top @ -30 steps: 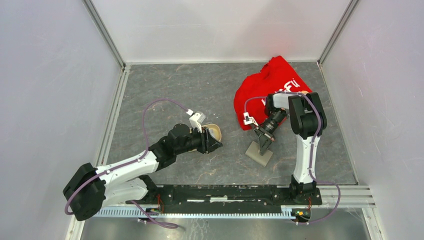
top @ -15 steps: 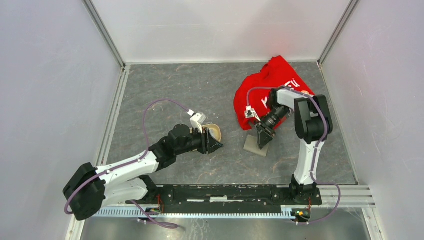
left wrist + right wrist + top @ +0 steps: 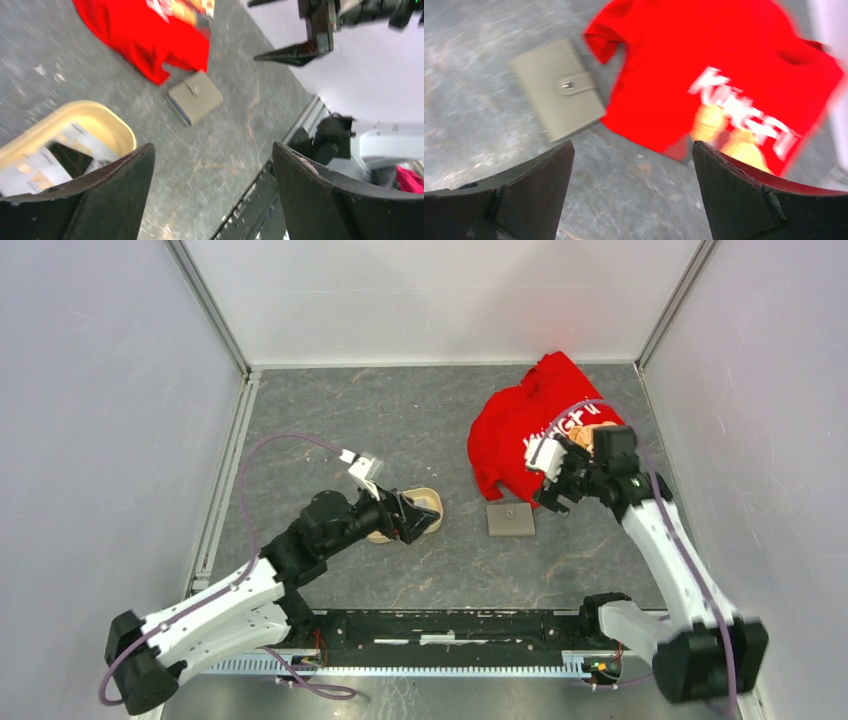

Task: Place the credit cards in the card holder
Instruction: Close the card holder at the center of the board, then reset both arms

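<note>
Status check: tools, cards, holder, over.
Left tool open, empty, at tray. Right tool open, empty, near shirt. Cards in tray; holder closed, flat on table. Shirt beside holder, not covering it.

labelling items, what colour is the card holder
Card holder: plain grey-beige, clearest in right wrist view.

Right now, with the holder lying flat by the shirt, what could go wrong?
1. The holder is folded shut with its strap across. No card goes in until it is opened, and it may slide when pried.
2. It lies close to the shirt hem, so the open right gripper could catch cloth.
3. The cards lie flat in the tray. The open left gripper may fail to pinch one.
</note>
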Action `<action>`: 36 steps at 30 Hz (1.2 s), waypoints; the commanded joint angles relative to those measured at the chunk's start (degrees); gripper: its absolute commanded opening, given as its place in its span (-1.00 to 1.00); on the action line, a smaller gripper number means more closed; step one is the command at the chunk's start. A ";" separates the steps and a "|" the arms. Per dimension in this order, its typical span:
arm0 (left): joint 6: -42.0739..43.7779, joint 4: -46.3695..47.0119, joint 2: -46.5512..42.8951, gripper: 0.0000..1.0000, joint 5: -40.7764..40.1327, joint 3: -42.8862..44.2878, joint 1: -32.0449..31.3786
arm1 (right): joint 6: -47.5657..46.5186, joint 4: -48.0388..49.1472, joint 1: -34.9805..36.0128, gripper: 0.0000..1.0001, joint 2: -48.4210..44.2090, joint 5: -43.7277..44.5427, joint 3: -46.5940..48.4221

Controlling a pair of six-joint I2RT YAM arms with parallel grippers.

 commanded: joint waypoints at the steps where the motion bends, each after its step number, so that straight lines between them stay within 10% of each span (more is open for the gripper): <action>1: 9.58 -6.60 -6.78 0.98 -11.31 6.63 -0.03 | 20.02 23.49 -3.22 0.96 -15.02 9.20 -6.99; 11: 10.55 -22.13 1.36 0.99 -10.94 27.80 1.56 | 43.88 22.22 -4.00 0.96 -25.08 19.81 3.95; 36: 10.69 -25.56 1.06 0.99 -5.08 34.55 1.57 | 44.09 17.52 -4.00 0.96 -25.86 14.65 10.16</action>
